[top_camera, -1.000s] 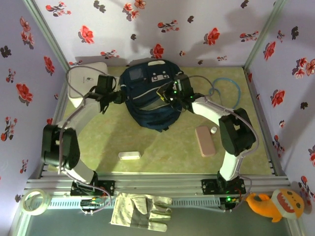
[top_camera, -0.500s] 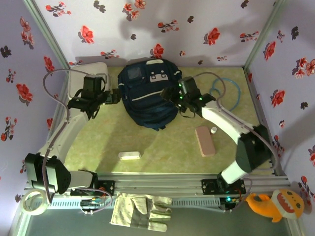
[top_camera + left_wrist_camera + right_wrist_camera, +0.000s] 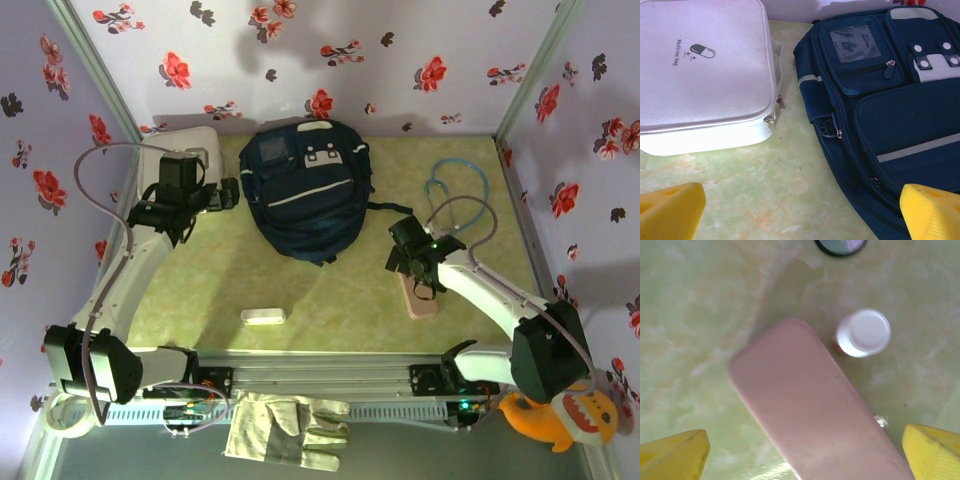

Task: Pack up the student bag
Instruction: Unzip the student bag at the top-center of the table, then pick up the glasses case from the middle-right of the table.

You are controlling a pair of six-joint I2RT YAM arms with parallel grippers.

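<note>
Swinging off the student bag (image 3: 305,190), the right claw (image 3: 410,258) now hangs over the pink case (image 3: 810,410) on the bench (image 3: 330,290), fingers spread wide. The left claw (image 3: 225,192) has backed off too, equally spread (a white medicine bag (image 3: 700,70) lies beside it). The bag lies flat at the bench's far middle, and the case looks like the next thing to pack.

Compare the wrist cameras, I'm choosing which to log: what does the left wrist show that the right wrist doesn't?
Left wrist, not right: the student bag beside a white medicine bag. Right wrist, not left: a pink case with a white-capped bottle next to it. Both: green tabletop and wide-apart yellow fingertips at the bottom corners.
</note>
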